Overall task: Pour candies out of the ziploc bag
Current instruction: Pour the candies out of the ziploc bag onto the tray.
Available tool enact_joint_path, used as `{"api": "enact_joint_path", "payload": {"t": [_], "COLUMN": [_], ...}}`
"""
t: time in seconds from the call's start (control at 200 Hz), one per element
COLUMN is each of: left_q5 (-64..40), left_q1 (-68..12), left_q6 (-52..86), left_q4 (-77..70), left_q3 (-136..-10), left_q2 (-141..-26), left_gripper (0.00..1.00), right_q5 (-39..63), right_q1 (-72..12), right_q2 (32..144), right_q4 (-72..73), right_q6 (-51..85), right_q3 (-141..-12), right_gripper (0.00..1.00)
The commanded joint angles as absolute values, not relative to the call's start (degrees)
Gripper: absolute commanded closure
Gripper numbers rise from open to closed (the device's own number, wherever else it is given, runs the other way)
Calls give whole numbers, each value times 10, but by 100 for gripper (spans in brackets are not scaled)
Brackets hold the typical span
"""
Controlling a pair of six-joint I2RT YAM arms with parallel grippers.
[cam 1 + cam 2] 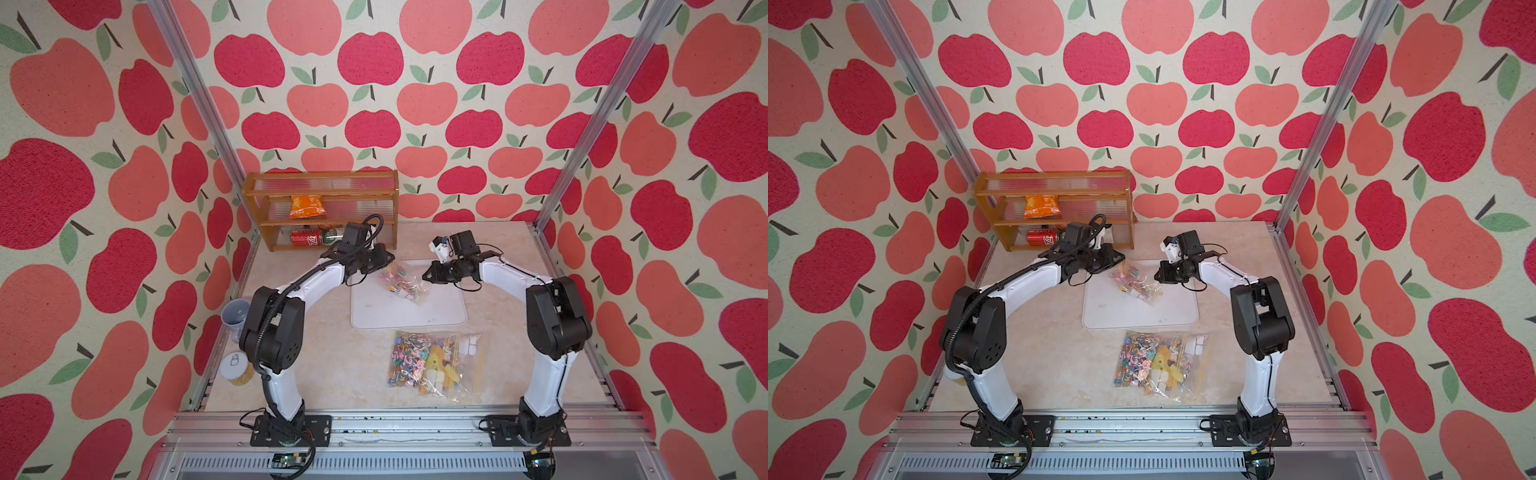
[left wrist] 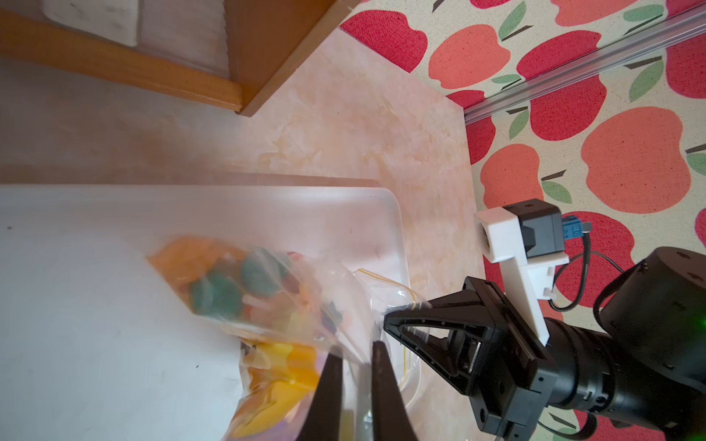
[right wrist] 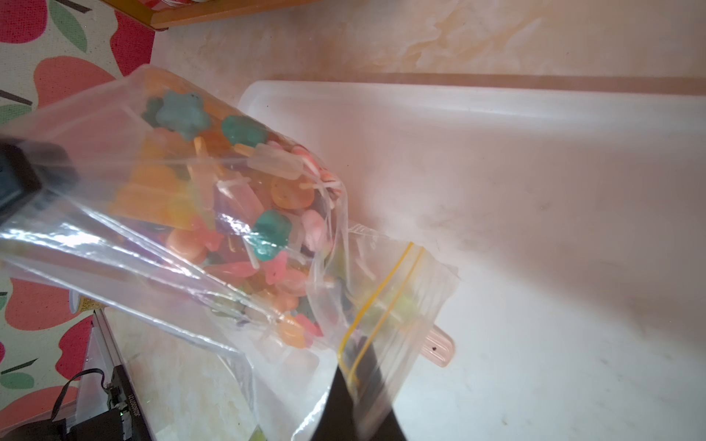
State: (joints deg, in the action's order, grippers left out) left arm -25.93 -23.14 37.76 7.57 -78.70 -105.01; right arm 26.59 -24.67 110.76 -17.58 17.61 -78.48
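Left pincer (image 1: 392,258) is pinched on the clear plastic ziploc bag (image 1: 402,283) of multicoloured candies (image 3: 237,198), right pincer (image 1: 424,276) on its yellow-striped mouth (image 3: 382,290), above the white tray (image 1: 415,320), far half

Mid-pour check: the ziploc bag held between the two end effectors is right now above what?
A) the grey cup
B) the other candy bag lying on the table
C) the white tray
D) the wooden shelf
C: in a top view the held bag hangs over the white tray, pinched between the left end effector and the right end effector.
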Motion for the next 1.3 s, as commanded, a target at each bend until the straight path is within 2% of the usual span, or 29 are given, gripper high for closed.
{"api": "enact_joint_path", "payload": {"t": [0.0, 0.41, 1.296], "left_q5": [-249, -247, -244], "left_q1": [-226, -223, -188], "left_q6": [365, 353, 342], "left_q4": [62, 80, 88], "left_q3": [-808, -829, -778], "left_q2": [-1020, -1017, -959], "left_gripper": [100, 100, 100], "right_q5": [266, 266, 290], "right_q1": [-239, -231, -249], "right_q2": [1124, 1119, 1140], "right_q4": [-181, -196, -163], "right_q6": [185, 185, 210], "right_q3": [-789, -816, -807], "right_gripper": [100, 100, 100]}}
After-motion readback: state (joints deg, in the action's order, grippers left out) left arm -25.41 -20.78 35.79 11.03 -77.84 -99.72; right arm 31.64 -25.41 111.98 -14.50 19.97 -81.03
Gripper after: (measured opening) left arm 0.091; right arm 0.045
